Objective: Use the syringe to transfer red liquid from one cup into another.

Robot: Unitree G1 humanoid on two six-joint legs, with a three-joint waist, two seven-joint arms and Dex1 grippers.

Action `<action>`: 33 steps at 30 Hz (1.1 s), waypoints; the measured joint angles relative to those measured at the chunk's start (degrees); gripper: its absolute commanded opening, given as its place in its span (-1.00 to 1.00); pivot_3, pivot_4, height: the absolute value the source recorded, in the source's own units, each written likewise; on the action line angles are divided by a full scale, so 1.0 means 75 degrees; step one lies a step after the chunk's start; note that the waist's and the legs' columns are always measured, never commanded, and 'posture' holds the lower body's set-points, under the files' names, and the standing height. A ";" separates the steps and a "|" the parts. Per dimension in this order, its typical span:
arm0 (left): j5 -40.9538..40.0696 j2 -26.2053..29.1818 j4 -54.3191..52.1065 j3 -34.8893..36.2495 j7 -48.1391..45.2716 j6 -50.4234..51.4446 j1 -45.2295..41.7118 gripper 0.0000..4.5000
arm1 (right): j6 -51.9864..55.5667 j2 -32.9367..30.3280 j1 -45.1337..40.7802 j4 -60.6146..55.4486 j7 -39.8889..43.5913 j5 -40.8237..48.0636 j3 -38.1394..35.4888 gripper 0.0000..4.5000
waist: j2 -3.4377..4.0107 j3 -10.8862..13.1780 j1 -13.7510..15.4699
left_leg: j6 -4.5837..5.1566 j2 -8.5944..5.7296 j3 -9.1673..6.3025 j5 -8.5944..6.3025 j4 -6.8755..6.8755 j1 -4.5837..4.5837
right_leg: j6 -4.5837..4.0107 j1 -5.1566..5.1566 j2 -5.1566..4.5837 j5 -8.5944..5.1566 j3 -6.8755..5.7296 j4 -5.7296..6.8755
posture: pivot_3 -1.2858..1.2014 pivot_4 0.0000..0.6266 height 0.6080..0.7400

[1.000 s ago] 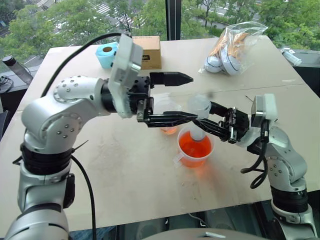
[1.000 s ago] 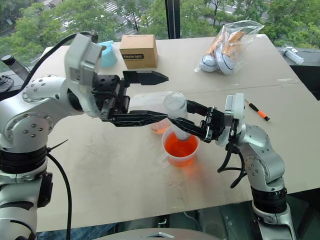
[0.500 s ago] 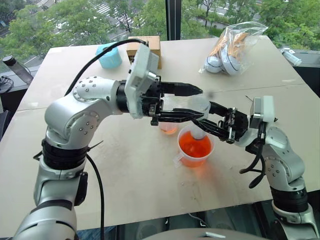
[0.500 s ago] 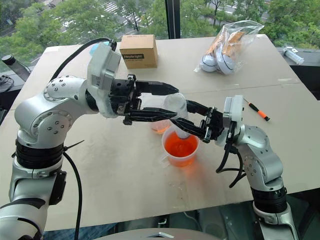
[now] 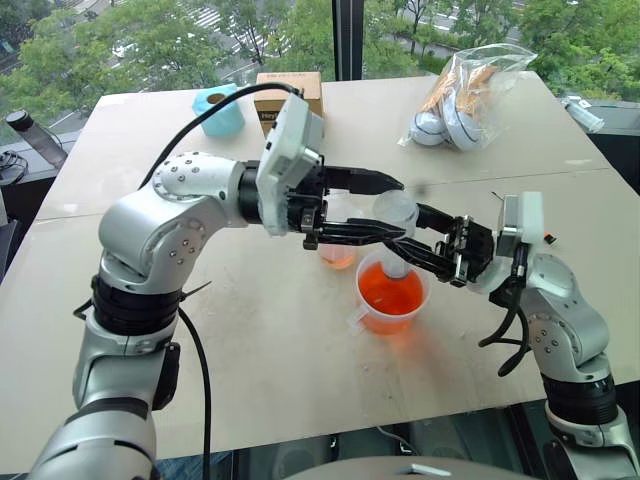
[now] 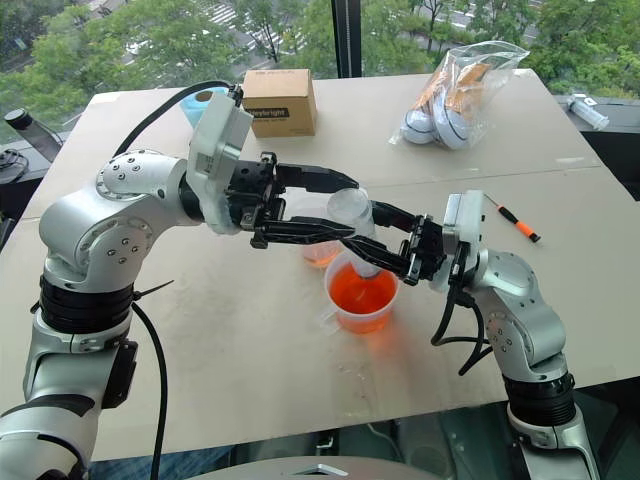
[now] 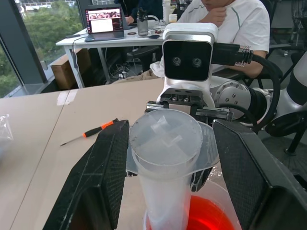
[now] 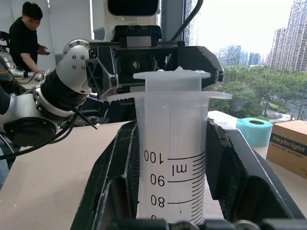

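Observation:
The syringe [image 5: 397, 215] stands upright, its tip down in the red liquid [image 5: 385, 290] of the wider handled cup [image 5: 372, 318]. My right gripper [image 5: 403, 228] reaches in from the right and is shut on the syringe's [image 8: 172, 158] barrel. My left gripper [image 5: 400, 208] comes from the left, level, closing around the plunger top [image 7: 165, 143] but not yet shut on it. The smaller cup [image 5: 337, 257], with a little orange liquid, stands just behind and is partly hidden by my left fingers [image 7: 103, 187].
A brown box [image 5: 290, 95] and a teal roll [image 5: 218, 110] stand at the table's far side. A plastic bag [image 5: 465, 95] lies far right, and an orange-handled screwdriver [image 6: 515, 222] lies right of my right arm. A person [image 7: 225, 19] sits beyond the table.
My left fingers have come closer together around the syringe's top, and the left elbow has swung in. The right gripper and the syringe have stayed put.

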 measured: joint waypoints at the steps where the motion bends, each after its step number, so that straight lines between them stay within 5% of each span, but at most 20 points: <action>1: 0.0009 -0.0015 0.0048 0.0000 -0.0004 0.0003 -0.0036 -0.30 | -0.0001 -0.0012 0.0000 0.0002 0.0005 0.0000 0.0003 -0.37 | 0.0000 0.0000 0.0002 | 0.0000 0.0000 -0.0002 0.0000 0.0001 -0.0001 | 0.0000 0.0000 0.0000 0.0000 0.0000 0.0000 | 0.03 -0.52 1.00; 33: -0.0298 -0.0313 0.0407 0.0097 0.0151 0.0770 -0.1064 -0.38 | -0.0003 -0.0131 0.0257 -0.0176 -0.0398 0.0685 -0.0011 -0.37 | -0.0001 0.0000 -0.0001 | 0.0001 0.0000 -0.0011 0.0000 0.0016 -0.0006 | 0.0000 0.0003 -0.0001 0.0000 0.0002 0.0004 | 0.03 -0.52 1.00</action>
